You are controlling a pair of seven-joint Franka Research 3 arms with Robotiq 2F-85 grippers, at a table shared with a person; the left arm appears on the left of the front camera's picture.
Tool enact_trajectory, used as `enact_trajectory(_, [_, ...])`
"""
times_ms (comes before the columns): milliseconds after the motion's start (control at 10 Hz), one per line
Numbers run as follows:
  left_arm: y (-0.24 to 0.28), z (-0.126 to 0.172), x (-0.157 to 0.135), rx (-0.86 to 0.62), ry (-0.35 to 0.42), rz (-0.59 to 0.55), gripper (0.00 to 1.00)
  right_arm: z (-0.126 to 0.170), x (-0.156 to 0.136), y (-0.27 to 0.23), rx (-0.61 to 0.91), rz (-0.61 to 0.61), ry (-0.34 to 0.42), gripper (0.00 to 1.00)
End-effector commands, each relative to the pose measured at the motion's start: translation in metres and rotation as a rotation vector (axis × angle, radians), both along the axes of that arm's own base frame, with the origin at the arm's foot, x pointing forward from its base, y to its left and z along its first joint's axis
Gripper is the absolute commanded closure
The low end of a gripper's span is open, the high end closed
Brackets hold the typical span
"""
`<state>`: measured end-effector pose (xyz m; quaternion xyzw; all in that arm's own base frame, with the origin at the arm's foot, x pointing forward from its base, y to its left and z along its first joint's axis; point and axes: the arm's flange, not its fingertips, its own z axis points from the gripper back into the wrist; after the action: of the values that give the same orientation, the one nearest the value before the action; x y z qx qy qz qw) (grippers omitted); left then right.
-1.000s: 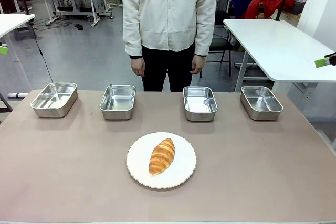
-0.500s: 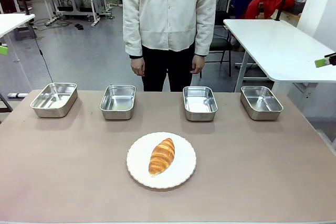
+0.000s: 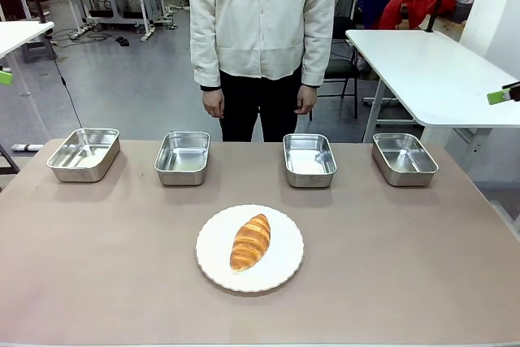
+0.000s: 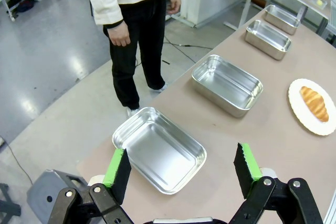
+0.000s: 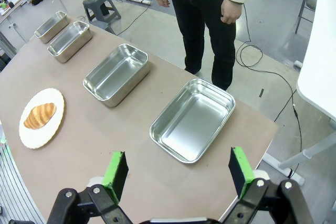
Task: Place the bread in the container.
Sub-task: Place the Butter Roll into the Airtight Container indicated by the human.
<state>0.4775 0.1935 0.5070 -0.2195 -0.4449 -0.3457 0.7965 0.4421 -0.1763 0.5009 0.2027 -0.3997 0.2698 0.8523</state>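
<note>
The left pincer (image 4: 182, 167) stands wide open at the bottom of the left wrist frame. Its 2 black fingers with green pads (image 4: 113, 169) are far apart, gripping and touching nothing. Between and beyond them, at lower centre, a shiny rectangular stainless-steel pan (image 4: 157, 150) with rounded corners sits on the table. The right pincer (image 5: 177, 167) is spread just as wide and grips nothing. It hangs in the air over the table's corner, with another such pan (image 5: 193, 120) just beyond its fingers.

In the front view the golden-brown, ridged, croissant-shaped bread (image 3: 250, 241) lies on a round white scalloped plate (image 3: 284, 259) at lower centre of the frame. The plate rests on the pinkish-brown table (image 3: 406, 274). 4 pans (image 3: 182, 157) stand in a row across the middle of the frame, beyond the plate and well apart from it and from one another, each showing a bare bottom. A person in a cream jacket and black trousers (image 3: 262, 30) stands at top centre behind the table, both hands hanging at the sides.
</note>
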Motion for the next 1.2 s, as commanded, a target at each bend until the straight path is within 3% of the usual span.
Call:
enact_trajectory(0, [-0.0002, 0.0018, -0.0006, -0.005, -0.012, -0.003, 0.00, -0.0005, 0.0012, 0.0007, 0.007, 0.002, -0.004, 0.00])
enact_trajectory(1100, [-0.0002, 0.0018, -0.0006, -0.005, -0.012, -0.003, 0.00, -0.0005, 0.0012, 0.0007, 0.007, 0.002, -0.004, 0.00])
